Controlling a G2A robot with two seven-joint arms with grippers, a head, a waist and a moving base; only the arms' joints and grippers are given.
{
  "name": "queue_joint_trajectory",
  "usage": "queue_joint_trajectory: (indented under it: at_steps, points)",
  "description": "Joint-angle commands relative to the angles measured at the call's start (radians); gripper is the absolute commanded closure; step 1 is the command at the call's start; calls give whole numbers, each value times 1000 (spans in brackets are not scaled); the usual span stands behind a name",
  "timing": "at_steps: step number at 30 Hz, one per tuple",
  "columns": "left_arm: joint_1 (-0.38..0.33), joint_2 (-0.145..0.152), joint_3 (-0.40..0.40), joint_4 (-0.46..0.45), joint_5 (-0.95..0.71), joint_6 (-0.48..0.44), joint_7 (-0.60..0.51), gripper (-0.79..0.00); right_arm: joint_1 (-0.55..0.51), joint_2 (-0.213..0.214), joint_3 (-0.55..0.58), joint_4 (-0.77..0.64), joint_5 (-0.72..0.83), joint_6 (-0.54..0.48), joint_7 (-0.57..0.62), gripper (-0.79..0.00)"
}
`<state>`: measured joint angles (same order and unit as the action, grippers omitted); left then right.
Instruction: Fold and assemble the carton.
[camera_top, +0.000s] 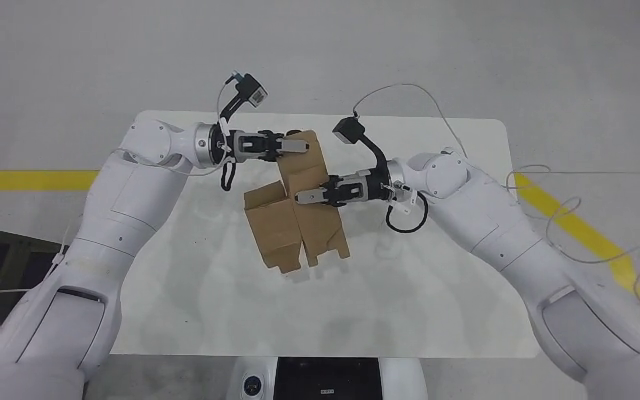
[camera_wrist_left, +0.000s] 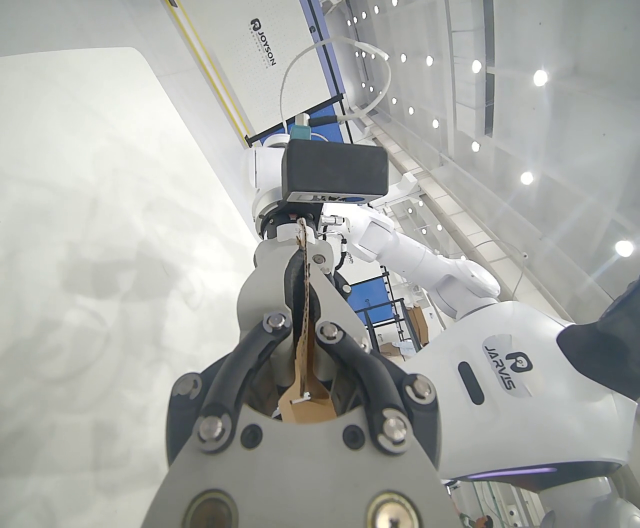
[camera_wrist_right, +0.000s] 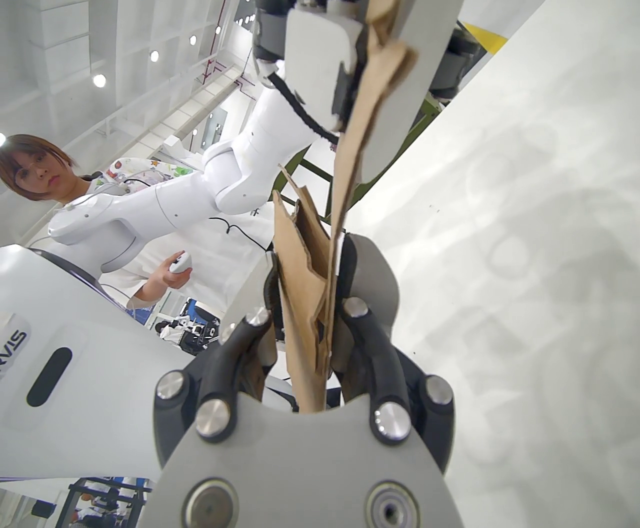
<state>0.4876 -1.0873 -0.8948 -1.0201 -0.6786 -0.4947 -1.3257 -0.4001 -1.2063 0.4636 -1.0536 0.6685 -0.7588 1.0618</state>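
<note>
A flat brown carton (camera_top: 300, 205) hangs above the middle of the white table (camera_top: 420, 300), held by my left arm. My left gripper (camera_top: 297, 145) is shut on the carton's far upper edge; in its wrist view the cardboard edge (camera_wrist_left: 303, 320) runs straight between the closed fingers. My right gripper (camera_top: 312, 196) is closing on the carton's right side near the middle. Its wrist view has the folded cardboard layers (camera_wrist_right: 305, 300) between the pads, not yet pinched, with the left gripper (camera_wrist_right: 350, 80) clamped on the same sheet farther off. Loose flaps hang toward the table's front.
The table has bare room all around the carton. Yellow floor tape (camera_top: 40, 180) runs past the table on both sides. Cables loop from the wrist cameras above the arms (camera_top: 400, 90).
</note>
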Motion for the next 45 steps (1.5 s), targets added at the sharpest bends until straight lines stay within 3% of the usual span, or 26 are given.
queue_joint_trajectory:
  at_steps: [1, 3, 4, 5, 6, 16, 27, 37, 45]
  points:
    - [0, 1, 2, -2, 1, 3, -3, 0, 5, 3, -11, 0, 9, -3, -3, -31]
    - [-3, 2, 6, -6, 13, 6, -6, 0, 10, 6, -20, 2, 13, -7, -7, 0]
    - [-4, 2, 8, -12, 13, 8, -8, -89, 12, 7, -25, 2, 15, -8, -8, 0]
    - [-4, 3, 9, -16, 12, 8, -8, -382, 15, 8, -30, 2, 18, -9, -9, 0]
    - [-4, 3, 9, -20, 11, 9, -9, -785, 17, 9, -35, 3, 21, -9, -9, 0]
    - [1, 15, -29, -17, -47, -1, 1, -785, 41, 14, -68, 42, 49, -12, -12, 0]
    - [38, 37, -91, 92, 0, -66, 66, -785, 40, 10, 0, 228, 112, -60, -65, 0]
    - [87, 30, -78, 47, 3, -65, 66, -785, 30, -24, 44, 277, -1, -17, -299, 0]
    - [108, 14, -58, 59, -19, -53, 73, -785, 1, -39, 82, 244, -49, 7, -380, 0]
